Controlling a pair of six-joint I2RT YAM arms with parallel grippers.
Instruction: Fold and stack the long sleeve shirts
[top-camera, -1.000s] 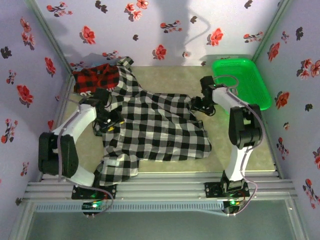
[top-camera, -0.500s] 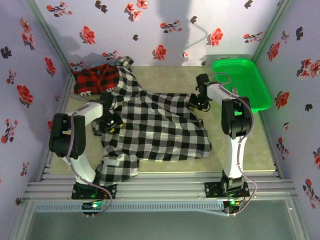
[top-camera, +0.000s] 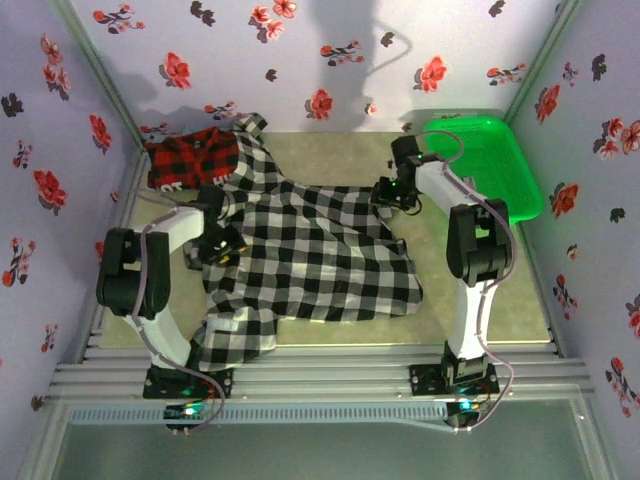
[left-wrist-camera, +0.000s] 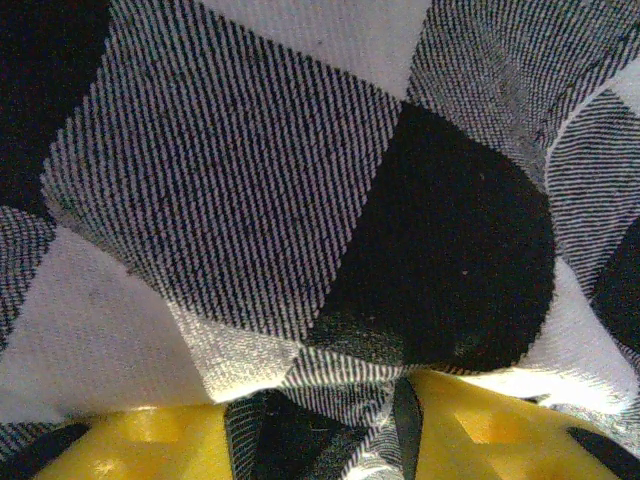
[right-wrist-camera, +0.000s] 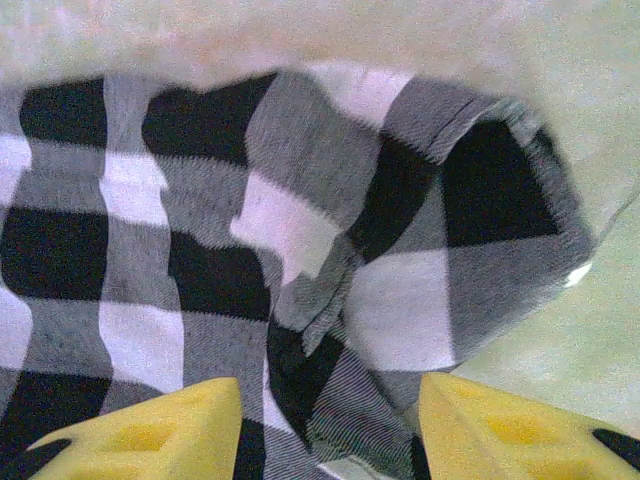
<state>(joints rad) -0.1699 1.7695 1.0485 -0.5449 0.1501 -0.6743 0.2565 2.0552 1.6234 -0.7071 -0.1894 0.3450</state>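
**Both hands at the checked shirt's edges**

Top external view: the black-and-white checked shirt lies spread over the middle of the surface, one sleeve trailing towards the near-left corner. The red plaid shirt lies bunched at the checked shirt's far-left end, and its edge runs under the checked collar. The green basket sits off the checked shirt's far-right corner, apart from the cloth. The left hand is down on the checked shirt's left edge. The right hand is at the shirt's far-right edge, between the cloth and the basket.

Left wrist view: checked cloth is pressed close to the lens. The weave puckers down into the gap of the left hand, whose yellow fingers stand apart on the shirt.

Right wrist view: the shirt's edge lies rumpled, with bare surface beyond and to the right of it. The right hand stands spread, its fingers either side of a loose fold of the checked cloth.
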